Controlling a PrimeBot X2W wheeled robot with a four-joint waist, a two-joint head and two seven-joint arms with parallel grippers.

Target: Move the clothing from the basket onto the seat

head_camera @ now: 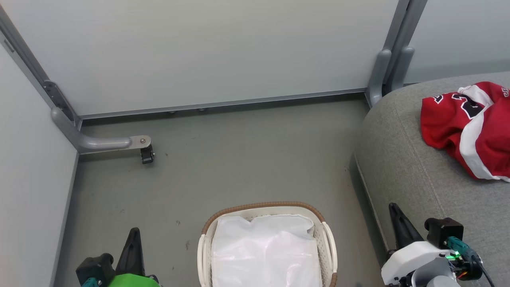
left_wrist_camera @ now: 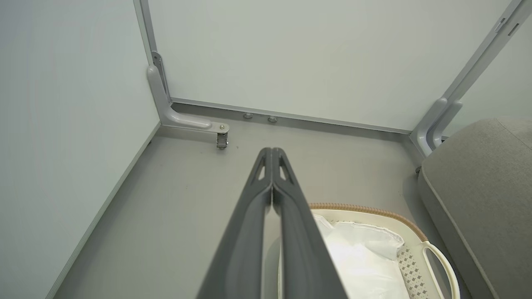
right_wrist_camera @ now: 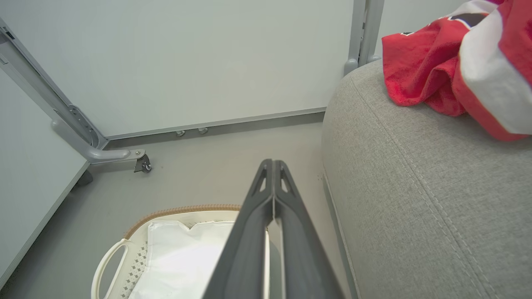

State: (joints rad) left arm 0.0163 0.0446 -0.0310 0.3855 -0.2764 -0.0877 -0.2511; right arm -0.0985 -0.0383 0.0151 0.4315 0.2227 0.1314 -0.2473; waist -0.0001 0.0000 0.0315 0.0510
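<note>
Already the red clothing lies crumpled on the seat, ahead and right of your right gripper, the nearer one, while it and your left gripper sit clenched on nothing either side of the basket, which holds its white liner.

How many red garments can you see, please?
1 red bundle lies on the grey seat, at the head view's right edge; folds may hide a second garment. The basket holds a white liner.

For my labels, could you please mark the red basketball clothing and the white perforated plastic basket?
red basketball clothing (head_camera: 442,127): head view, red fabric.
white perforated plastic basket (head_camera: 261,206): head view, brown woven rim.
</note>
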